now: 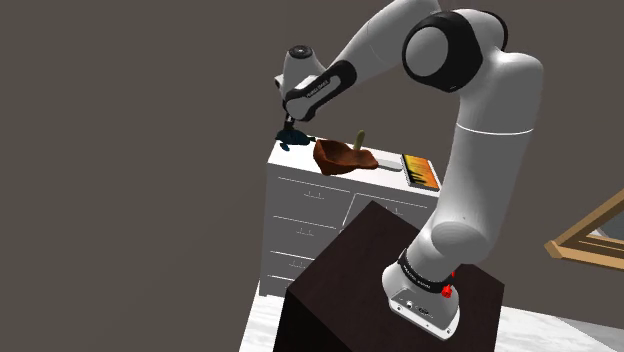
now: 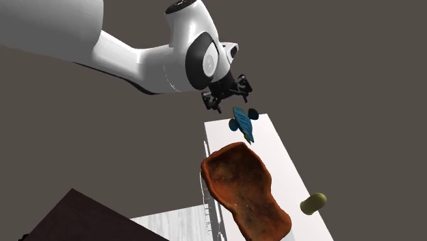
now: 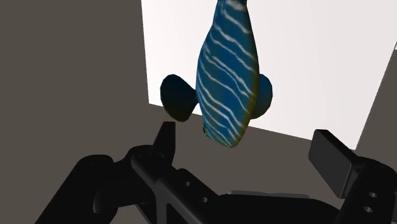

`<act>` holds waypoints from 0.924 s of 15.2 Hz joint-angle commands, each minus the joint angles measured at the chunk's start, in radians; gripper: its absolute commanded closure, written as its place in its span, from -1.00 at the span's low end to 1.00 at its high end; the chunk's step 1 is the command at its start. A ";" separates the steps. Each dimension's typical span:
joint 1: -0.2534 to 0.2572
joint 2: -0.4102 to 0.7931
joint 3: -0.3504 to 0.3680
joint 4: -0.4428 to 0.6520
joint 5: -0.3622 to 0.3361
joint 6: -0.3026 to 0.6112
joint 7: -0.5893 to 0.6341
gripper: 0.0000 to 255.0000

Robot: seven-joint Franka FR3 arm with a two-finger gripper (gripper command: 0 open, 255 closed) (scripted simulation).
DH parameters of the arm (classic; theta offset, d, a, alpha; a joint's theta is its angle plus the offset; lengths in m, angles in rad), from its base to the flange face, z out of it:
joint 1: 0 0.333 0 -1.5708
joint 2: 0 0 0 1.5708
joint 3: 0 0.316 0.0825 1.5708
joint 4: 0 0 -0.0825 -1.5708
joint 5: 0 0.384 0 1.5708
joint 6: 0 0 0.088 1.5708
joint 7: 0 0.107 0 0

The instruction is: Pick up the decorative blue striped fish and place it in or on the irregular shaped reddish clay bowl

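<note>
The blue fish (image 3: 228, 83) with thin white stripes and dark fins stands at the end of the white dresser top (image 3: 312, 57). My gripper (image 3: 248, 149) is open, its fingers (image 3: 331, 158) apart and not touching the fish, which lies just ahead of them. In the second exterior view the gripper (image 2: 226, 101) hovers just above and beside the fish (image 2: 242, 123). The reddish-brown irregular bowl (image 2: 245, 188) lies on the dresser a short way from the fish. The shoulder view shows the gripper (image 1: 292, 128) over the fish (image 1: 296, 141), with the bowl (image 1: 343, 157) to their right.
A small olive-green object (image 2: 313, 203) stands beyond the bowl on the dresser (image 1: 300, 200). A flat book-like item with an orange-yellow and black top lies at the dresser's other end. The dark stand (image 1: 350, 280) is close in front. A wooden frame (image 1: 590, 235) sits at the shoulder view's right.
</note>
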 commanded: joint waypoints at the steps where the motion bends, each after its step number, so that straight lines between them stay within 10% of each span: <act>1: -0.005 0.038 0.001 0.025 0.000 0.018 -0.007 -1.00; 14: -0.021 0.110 0.001 0.056 0.005 0.062 -0.010 -1.00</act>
